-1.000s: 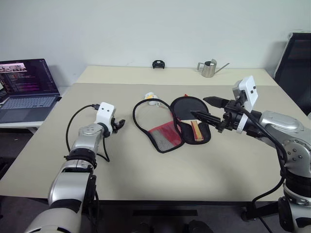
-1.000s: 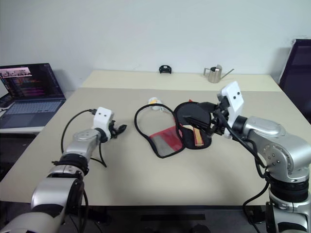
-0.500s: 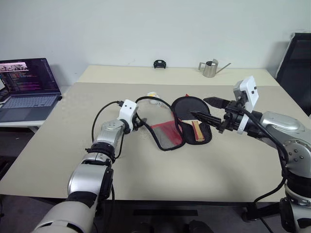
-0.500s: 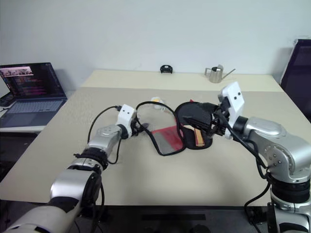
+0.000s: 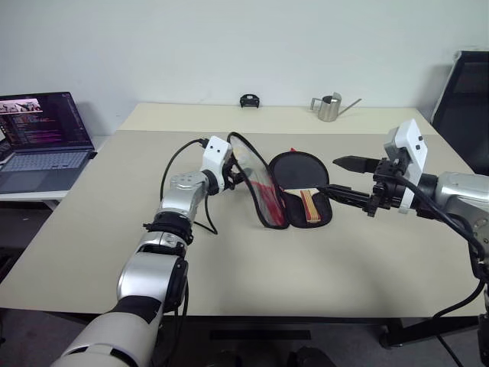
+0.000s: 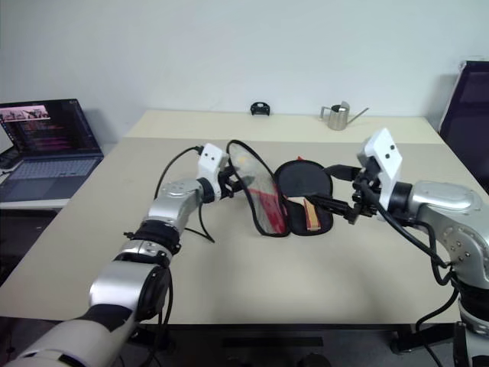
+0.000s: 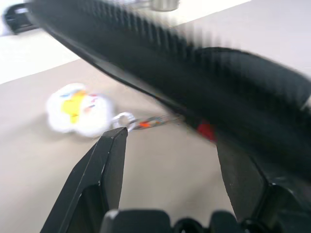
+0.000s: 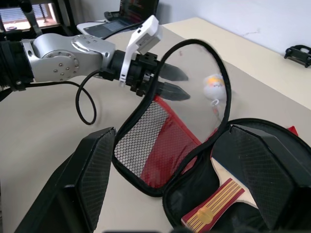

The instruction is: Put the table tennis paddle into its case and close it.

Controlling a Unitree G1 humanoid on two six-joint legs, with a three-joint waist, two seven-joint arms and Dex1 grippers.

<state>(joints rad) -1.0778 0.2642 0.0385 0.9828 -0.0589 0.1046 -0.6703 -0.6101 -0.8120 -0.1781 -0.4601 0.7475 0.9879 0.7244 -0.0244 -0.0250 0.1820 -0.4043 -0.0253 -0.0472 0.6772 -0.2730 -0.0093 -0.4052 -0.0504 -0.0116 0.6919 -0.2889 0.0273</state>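
Paddle [image 5: 299,177] in open case [image 5: 284,200], left hand [image 8: 171,83] lifting flap

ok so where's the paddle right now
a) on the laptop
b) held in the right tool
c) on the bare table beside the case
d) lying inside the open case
d, the paddle lies in the bottom half of the case, with the mesh lid flap raised on edge beside it.
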